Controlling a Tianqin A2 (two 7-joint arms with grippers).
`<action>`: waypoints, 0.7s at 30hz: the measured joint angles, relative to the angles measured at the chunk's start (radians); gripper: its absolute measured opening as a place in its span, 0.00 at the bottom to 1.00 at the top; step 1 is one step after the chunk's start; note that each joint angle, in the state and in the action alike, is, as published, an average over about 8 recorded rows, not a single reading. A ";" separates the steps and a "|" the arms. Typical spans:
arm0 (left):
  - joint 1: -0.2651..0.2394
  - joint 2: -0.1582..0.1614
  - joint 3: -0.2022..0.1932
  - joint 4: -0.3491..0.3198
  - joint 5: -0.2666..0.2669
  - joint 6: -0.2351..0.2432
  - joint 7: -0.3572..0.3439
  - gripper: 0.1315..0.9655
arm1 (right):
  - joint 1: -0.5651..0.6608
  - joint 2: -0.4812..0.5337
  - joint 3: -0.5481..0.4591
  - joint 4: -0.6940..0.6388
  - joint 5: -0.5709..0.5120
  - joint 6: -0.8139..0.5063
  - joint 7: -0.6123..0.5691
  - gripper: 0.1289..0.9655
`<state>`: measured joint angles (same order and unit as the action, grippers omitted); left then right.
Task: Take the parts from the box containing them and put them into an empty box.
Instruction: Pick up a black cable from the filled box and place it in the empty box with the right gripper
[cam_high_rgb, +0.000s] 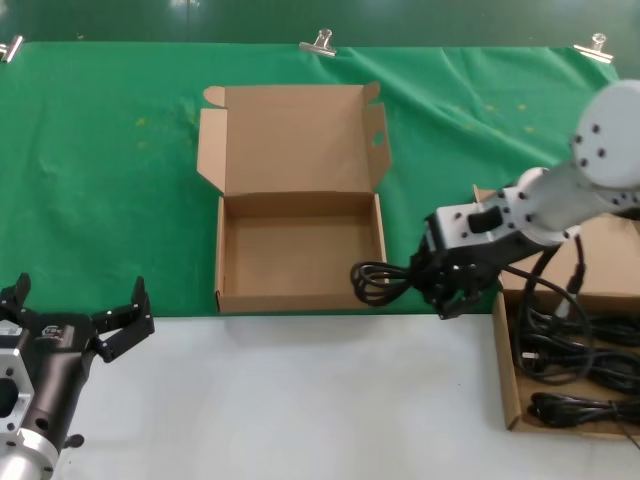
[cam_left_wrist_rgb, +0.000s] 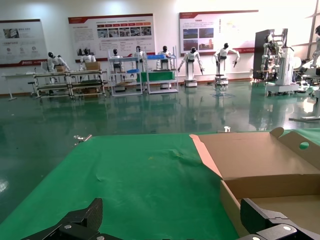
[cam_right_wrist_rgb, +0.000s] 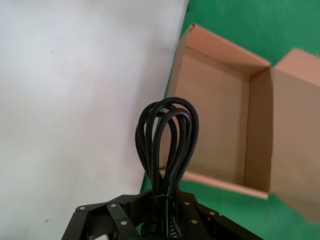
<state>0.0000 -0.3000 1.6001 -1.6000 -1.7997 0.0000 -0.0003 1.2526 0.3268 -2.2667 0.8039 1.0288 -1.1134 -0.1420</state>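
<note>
My right gripper (cam_high_rgb: 425, 283) is shut on a black looped power cord (cam_high_rgb: 378, 281) and holds it in the air just off the front right corner of the empty box (cam_high_rgb: 300, 262). In the right wrist view the cord's loops (cam_right_wrist_rgb: 167, 145) stick out from the shut jaws toward that box (cam_right_wrist_rgb: 220, 115). The box containing the parts (cam_high_rgb: 506, 372) is at the right edge, with several more black cords (cam_high_rgb: 575, 350) in it. My left gripper (cam_high_rgb: 78, 318) is open and empty at the near left.
The empty box's lid (cam_high_rgb: 292, 135) stands open at the back, also seen in the left wrist view (cam_left_wrist_rgb: 260, 160). A green cloth (cam_high_rgb: 110, 170) covers the far table, held by metal clips (cam_high_rgb: 320, 42); the near strip (cam_high_rgb: 300, 400) is white.
</note>
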 joint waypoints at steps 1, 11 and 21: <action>0.000 0.000 0.000 0.000 0.000 0.000 0.000 1.00 | 0.010 -0.014 -0.003 -0.026 0.001 0.003 -0.016 0.07; 0.000 0.000 0.000 0.000 0.000 0.000 0.000 1.00 | 0.151 -0.191 -0.004 -0.390 0.026 0.078 -0.235 0.07; 0.000 0.000 0.000 0.000 0.000 0.000 0.000 1.00 | 0.241 -0.312 -0.184 -0.618 0.224 0.206 -0.371 0.07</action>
<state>0.0000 -0.3000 1.6001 -1.6000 -1.7997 0.0000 -0.0003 1.4941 0.0148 -2.4511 0.1857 1.2532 -0.9074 -0.5130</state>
